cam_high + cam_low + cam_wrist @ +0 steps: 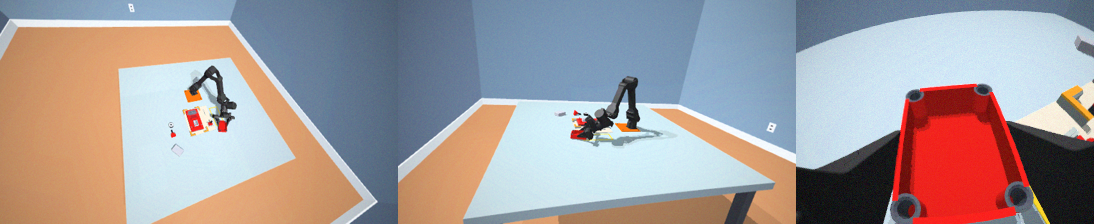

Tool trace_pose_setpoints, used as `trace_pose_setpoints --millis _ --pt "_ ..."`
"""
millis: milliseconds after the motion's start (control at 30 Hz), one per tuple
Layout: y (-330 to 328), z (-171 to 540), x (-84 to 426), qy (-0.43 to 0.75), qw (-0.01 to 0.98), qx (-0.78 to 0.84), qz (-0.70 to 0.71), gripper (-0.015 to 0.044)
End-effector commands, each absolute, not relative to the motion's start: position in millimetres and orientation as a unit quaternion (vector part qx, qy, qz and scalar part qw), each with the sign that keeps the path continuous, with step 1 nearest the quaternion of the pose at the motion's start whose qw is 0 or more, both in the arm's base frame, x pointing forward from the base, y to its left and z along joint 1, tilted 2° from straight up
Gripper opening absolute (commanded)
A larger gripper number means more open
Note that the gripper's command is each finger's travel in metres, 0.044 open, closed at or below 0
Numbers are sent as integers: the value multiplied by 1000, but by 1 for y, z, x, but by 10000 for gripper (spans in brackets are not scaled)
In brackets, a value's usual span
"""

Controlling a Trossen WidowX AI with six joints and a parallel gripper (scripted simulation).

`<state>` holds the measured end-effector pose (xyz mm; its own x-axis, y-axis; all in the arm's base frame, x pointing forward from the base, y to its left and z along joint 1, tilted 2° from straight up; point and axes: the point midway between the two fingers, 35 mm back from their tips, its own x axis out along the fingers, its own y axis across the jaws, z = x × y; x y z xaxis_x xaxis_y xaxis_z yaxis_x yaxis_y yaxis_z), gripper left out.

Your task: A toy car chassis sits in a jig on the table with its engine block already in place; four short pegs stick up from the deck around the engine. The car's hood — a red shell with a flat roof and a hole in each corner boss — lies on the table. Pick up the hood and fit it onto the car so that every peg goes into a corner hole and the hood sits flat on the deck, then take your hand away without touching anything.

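The red hood (222,126) (577,134) (958,155) lies upside down, its hollow side and the ringed holes of its four corner bosses facing up. My gripper (222,123) (953,132) is shut on the hood, one finger against each long side. The hood appears to rest on or just above the table. The red chassis (192,118) (581,121) sits in the jig, left of the gripper in the top view, with the grey engine block (196,123) on its deck. The pegs are too small to make out.
The jig's cream board (205,119) (1041,117) has orange corner brackets (1072,95). A small red and black part (210,123) stands on it. A yellow outline (1037,205) lies beside the hood. A wheel (171,125), a red piece (173,134) and a grey block (177,150) (560,113) lie beyond the jig.
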<state>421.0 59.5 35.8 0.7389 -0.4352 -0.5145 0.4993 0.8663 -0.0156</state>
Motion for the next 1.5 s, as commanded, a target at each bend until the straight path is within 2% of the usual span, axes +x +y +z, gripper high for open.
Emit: trace_pose_setpoints --millis 0,233,833,1467 --pt "61 64 426 247 934 71 -249 12" --pt "60 99 424 247 934 72 -249 0" --pt "60 98 424 250 934 60 -246 0" --pt "60 96 423 305 919 -182 -173 0"
